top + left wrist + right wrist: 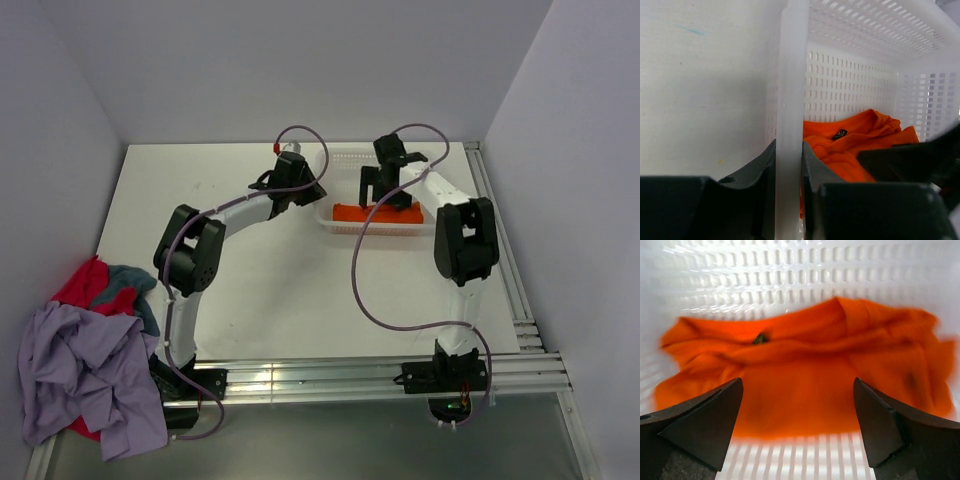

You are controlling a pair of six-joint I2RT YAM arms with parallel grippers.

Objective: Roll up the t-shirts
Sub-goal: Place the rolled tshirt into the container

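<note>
Progress check, one shirt of four looks dealt with.

Top view: white basket (pixel 340 156) sits on the tabletop (pixel 260 290). The orange shirt (pixel 375 213) lies inside the basket along its near wall, drawn up into a long, narrow bundle. The left hand (pixel 316 196) is at the basket's left wall and the right hand (pixel 386 193) hangs over the basket's middle, above the orange bundle. Well apart from the basket, off to its near-left, is a loose heap: lavender shirt (pixel 75 370) on top, red shirt (pixel 85 285) and grey-blue shirt (pixel 130 280) showing beneath it. None of these three is rolled.

Left wrist view: left hand (pixel 788 170) is pinched on the basket (pixel 790 100), with one finger either side of its left wall, holding it and nothing else. Orange shirt (pixel 850 145) is inside, resting on the basket floor.

Right wrist view: right hand (pixel 797 405) stands wide apart and empty, clear above the orange shirt (pixel 800 370) and not touching it. Basket wall (pixel 790 280) is behind. Picture is blurred, so how tight the roll is cannot be told.

Judgement: orange shirt is delivered into the basket. The three shirts in the heap are all to do.
</note>
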